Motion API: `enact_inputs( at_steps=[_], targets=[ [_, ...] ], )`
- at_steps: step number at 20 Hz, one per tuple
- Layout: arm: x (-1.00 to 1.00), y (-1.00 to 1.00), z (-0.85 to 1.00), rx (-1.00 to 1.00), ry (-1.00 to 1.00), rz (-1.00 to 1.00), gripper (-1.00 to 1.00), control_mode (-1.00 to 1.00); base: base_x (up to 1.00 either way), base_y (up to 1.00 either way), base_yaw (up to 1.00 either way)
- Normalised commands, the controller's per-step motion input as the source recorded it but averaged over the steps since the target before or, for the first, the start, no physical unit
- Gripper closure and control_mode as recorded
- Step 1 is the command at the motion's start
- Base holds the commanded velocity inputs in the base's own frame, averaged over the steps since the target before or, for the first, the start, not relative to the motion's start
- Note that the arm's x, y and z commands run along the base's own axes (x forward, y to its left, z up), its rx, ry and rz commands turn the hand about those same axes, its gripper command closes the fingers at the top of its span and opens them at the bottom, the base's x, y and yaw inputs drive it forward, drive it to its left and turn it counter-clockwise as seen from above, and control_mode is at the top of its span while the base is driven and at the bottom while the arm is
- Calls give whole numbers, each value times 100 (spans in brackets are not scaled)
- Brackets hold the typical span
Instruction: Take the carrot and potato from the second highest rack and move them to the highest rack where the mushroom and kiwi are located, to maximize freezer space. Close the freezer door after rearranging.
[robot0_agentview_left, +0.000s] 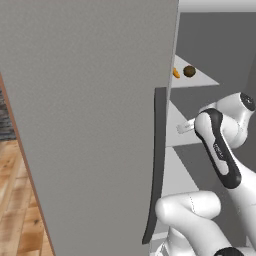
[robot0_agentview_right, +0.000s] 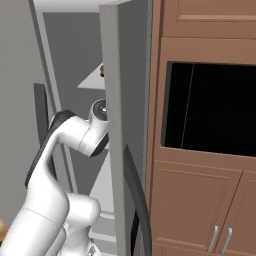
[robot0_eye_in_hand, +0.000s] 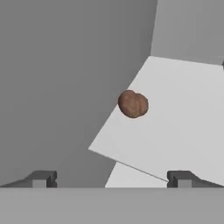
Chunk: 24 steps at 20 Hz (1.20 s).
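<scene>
freezer: its left door stands swung out toward the camera, long dark handle on its edge – dark grey inside with pale shelf plates stacked one over another.
arm: reaches into the opening between the two doors, at the height of the middle shelves.
shelf: in the left base view it carries two small things side by side near its left edge – which rack this is, cannot tell from here.
potato: brown round lump on a pale shelf plate, ahead of the jaws and above their line, roughly centred between the tips, well apart.
carrot: orange, just left of a dark brown round thing, long axis tilted.
jaws: spread wide, nothing between them.
</scene>
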Motion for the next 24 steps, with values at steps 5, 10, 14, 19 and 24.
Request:
enact_inputs(
  at_steps=[5, 10, 14, 19, 24],
  targets=[
    [0, 17, -18, -21, -13, 24, -100, -100, 0, 0, 0],
    [0, 57, -3, -41, -29, 2, -100, -100, 0, 0, 0],
    [2, 32, -8, -40, -24, 0, -100, -100, 0, 0, 0],
    [12, -6, -25, -24, -14, 11, -100, -100, 0, 0, 0],
    [4, -32, -18, -10, -4, 19, -100, -100, 0, 0, 0]
  ],
)
